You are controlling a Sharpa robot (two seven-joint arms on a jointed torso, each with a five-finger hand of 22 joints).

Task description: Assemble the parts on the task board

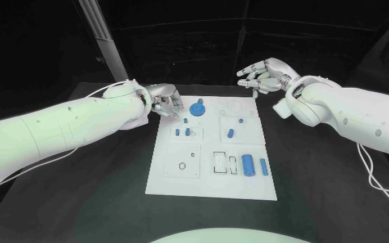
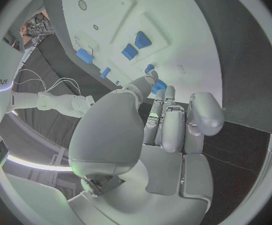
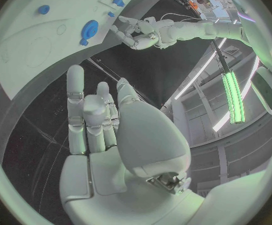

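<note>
Hovering empty with fingers apart, left hand [image 1: 164, 99] beside task board [image 1: 170, 181], right hand [image 1: 263, 77] just beyond its far edge

The white board [image 1: 212, 182] lay flat in the middle of the table, its long side running away from the robot. A blue round disc [image 1: 198, 108] sat near its far left corner. Small blue pegs [image 1: 185, 132] stood in the left middle panel, another blue piece [image 1: 231, 133] in the right one. Two upright-lying blue bars [image 1: 248, 166] occupied the near right area.
</note>
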